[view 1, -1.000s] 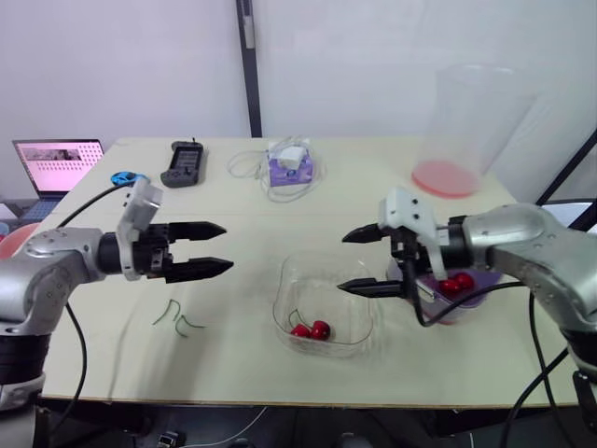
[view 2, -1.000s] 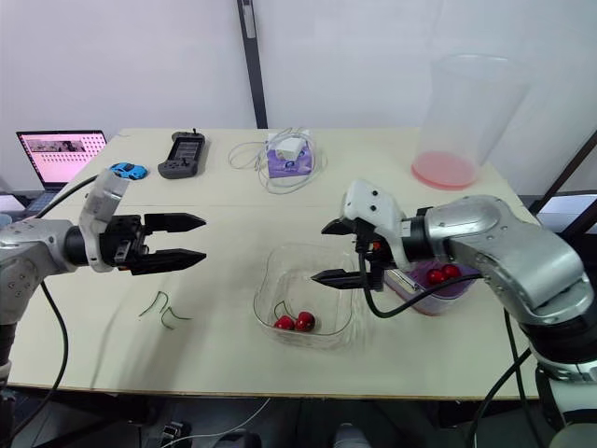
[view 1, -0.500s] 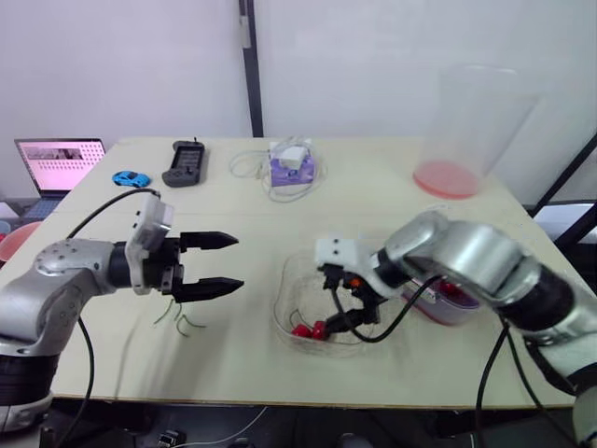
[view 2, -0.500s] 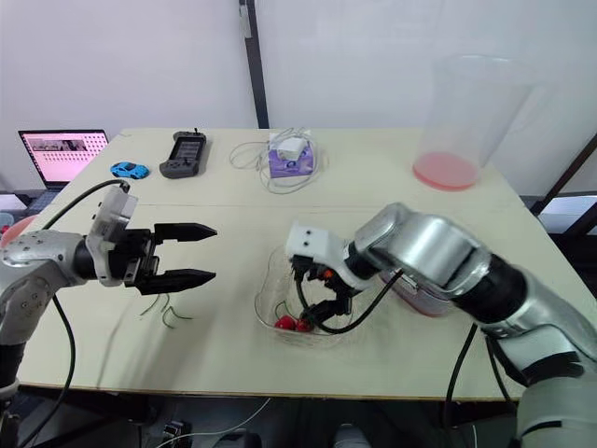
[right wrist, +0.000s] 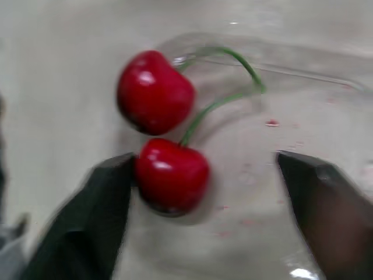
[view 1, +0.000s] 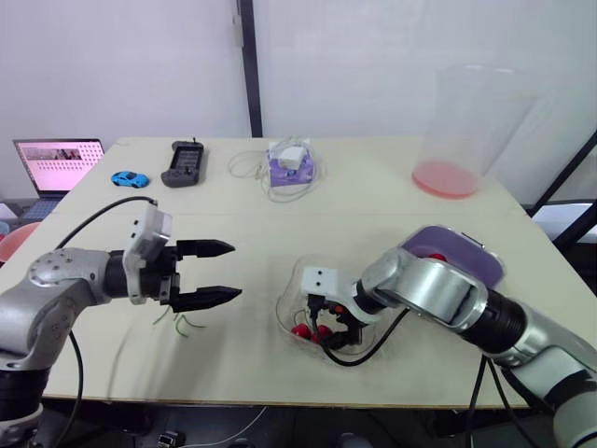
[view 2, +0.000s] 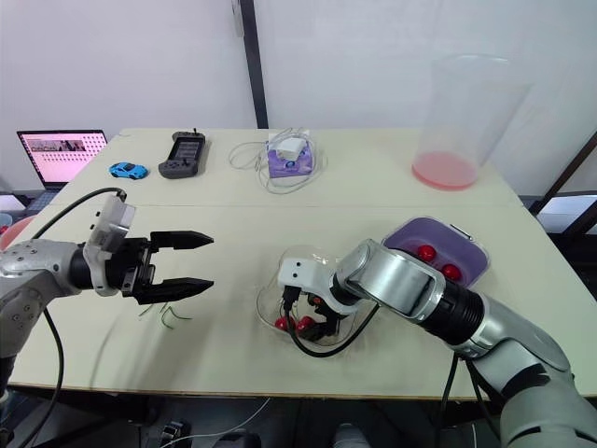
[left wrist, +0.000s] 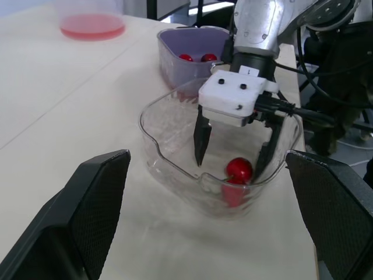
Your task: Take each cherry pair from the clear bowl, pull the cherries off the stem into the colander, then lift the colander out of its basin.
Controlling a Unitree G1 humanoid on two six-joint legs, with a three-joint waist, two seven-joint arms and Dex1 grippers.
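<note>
My right gripper [left wrist: 230, 167] is down inside the clear plastic bowl [left wrist: 152, 125], which sits on the pale table [view 1: 373, 196] near the front edge. Its two black fingers are spread wide and reach toward the bowl's floor. Between them lies a pair of glossy red cherries joined by a thin green stem [right wrist: 172, 175]. In the right wrist view one finger [right wrist: 105, 221] sits right against the nearer cherry, though the blur keeps me from saying whether it truly touches. The other finger is well apart from the fruit, so nothing is clamped.

My left gripper [view 1: 235, 271] hovers over the table to the left of the bowl. Its fingers are parted and empty, pointing toward the bowl. Under it on the tabletop lie a few loose green stems [view 1: 177, 320].

The purple colander [view 2: 410, 231] stands just beyond the bowl on my right, with two red cherries [view 2: 426, 252] inside it. From here I cannot separate the colander from its basin. At the far right of the table stands a tall clear plastic container with a pink base [view 1: 448, 177].
</note>
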